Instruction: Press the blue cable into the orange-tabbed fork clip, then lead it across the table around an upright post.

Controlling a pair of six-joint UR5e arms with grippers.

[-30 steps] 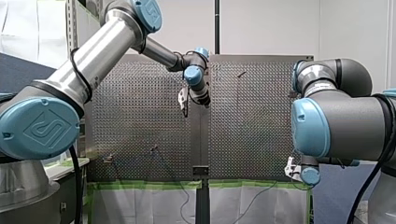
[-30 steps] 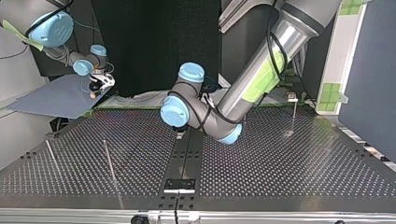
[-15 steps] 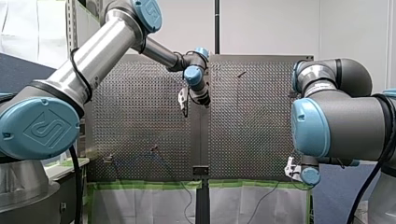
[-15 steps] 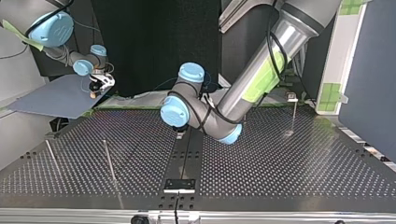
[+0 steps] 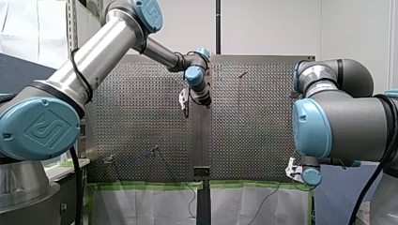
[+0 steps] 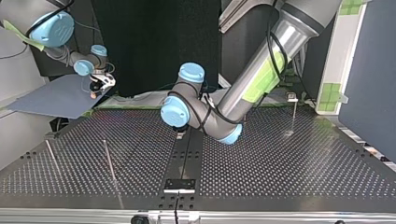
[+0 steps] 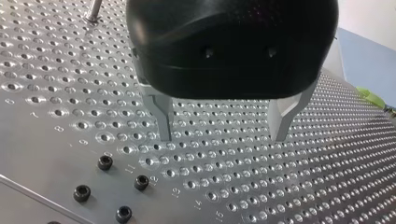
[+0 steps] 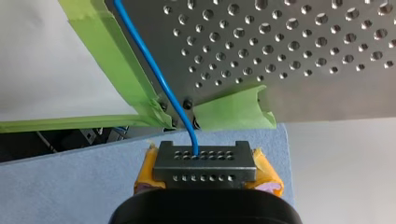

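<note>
Neither arm has visibly moved. My yellow-padded right hand point(image 8: 204, 167) stays closed on the thin blue cable point(image 8: 154, 70), which runs ahead to the perforated metal desk's point(image 8: 303, 70) edge. My left hand point(image 7: 223, 137) hovers open, empty.

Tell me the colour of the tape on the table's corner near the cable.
Green tape, clearest in the right wrist view, beside the blue cable.

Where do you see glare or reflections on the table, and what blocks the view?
Top view: the table has a soft sheen, and a thin post mirrors faintly in it. Left wrist view: hole rims glint brightly under my left gripper, whose black body blocks much of the table. Front view: my right arm hides the table's right edge.
</note>
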